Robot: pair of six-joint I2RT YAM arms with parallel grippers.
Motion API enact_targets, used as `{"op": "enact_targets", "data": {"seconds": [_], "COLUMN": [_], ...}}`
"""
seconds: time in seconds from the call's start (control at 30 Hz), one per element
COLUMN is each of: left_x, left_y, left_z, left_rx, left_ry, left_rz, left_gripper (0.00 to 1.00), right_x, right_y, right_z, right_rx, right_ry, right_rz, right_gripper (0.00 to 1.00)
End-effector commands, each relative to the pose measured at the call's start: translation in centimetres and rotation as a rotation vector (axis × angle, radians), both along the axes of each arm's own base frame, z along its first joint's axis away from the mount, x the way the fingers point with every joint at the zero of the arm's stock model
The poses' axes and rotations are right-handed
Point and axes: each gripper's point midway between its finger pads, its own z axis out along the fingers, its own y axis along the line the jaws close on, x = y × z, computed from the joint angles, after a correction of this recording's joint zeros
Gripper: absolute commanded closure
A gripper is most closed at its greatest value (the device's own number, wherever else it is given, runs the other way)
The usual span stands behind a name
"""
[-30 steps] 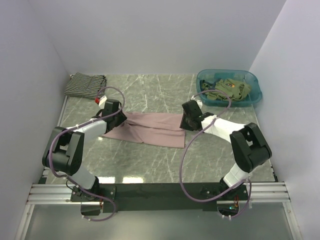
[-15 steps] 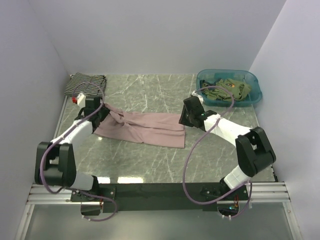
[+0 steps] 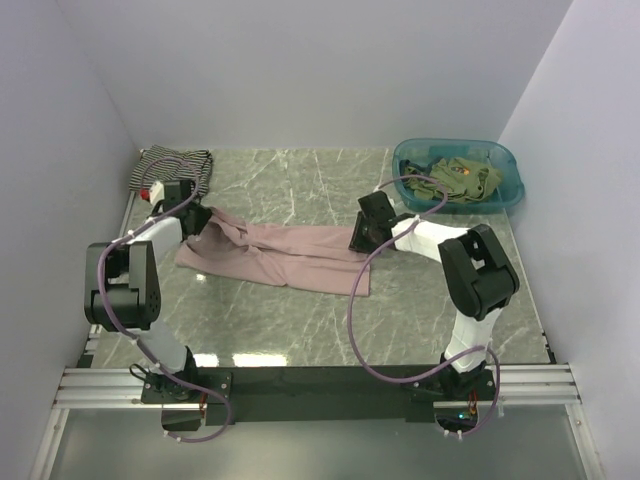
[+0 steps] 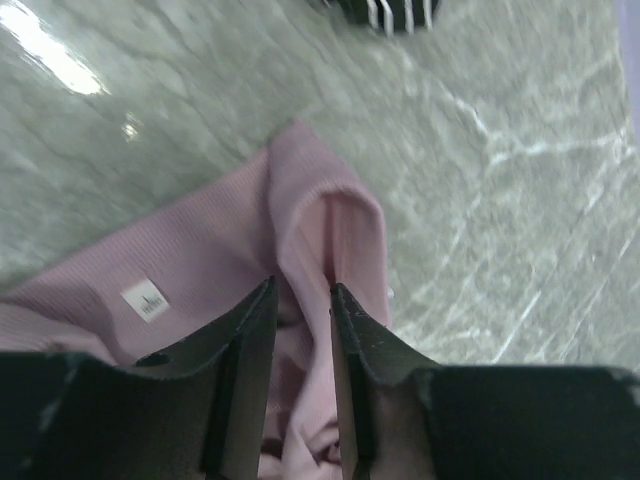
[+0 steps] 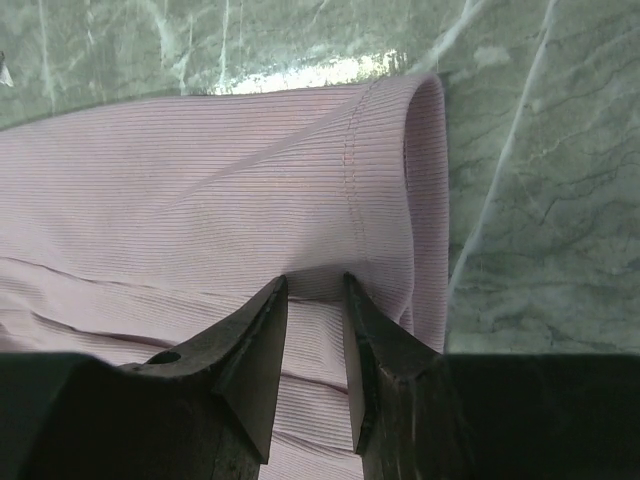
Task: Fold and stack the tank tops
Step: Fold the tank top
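Shows the jaws of the left gripper partly open at a raised fold of the pink tank top near its white label. Shows the jaws of the right gripper likewise partly open over the same garment, just inside a stitched hem at its opposite end. Places the pink tank top stretched lengthwise between the two grippers, low on the marble table, about mid-table. Locates the striped tank top in the far left corner, just beyond the left gripper. Locates the olive tank tops heaped in the teal basin at the far right, apart from the right gripper.
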Motion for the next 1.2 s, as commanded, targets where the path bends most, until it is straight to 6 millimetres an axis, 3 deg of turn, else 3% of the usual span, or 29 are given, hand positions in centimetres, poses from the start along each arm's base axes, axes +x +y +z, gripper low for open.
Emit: {"op": "enact_targets", "data": {"seconds": [0.0, 0.3, 0.43, 0.53, 0.67, 0.8, 1.0, 1.17], "left_x": [0.6, -0.4, 0.2, 0.9, 1.4, 2.4, 3.6, 5.1], "left_y": [1.9, 3.7, 3.7, 3.2, 1.9, 1.1, -1.1, -3.1], "left_z": [0.5, -1.3, 0.8, 2.2, 4.7, 6.7, 7.4, 5.7], "left_rx": [-0.004, -0.033, -0.028, -0.031, -0.056, -0.067, -0.116, -0.101], "left_ry": [-0.003, 0.037, -0.02, -0.042, -0.111, -0.151, -0.175, -0.088], "left_rz": [0.068, 0.118, 0.087, 0.046, -0.02, -0.068, -0.126, -0.156], "left_gripper": [0.67, 0.77, 0.75, 0.7, 0.51, 0.47, 0.47, 0.44], "right_x": [-0.6, -1.2, -1.5, -1.7, -2.0, -2.4, -2.6, -2.4], "right_y": [-0.9, -2.9, -3.7, -4.5, -5.5, -6.2, -6.6, -6.4], "right_z": [-1.3, -2.4, -2.8, -3.1, -3.0, -2.9, -3.4, -3.1], "right_rx": [0.002, -0.007, -0.011, -0.029, -0.053, -0.073, -0.089, -0.079], "right_ry": [0.032, 0.055, 0.059, 0.066, 0.056, 0.049, 0.052, 0.046], "right_rz": [-0.03, -0.076, -0.094, -0.107, -0.126, -0.135, -0.141, -0.143], "right_gripper": [0.64, 0.64, 0.64, 0.64, 0.64, 0.65, 0.65, 0.65]}}
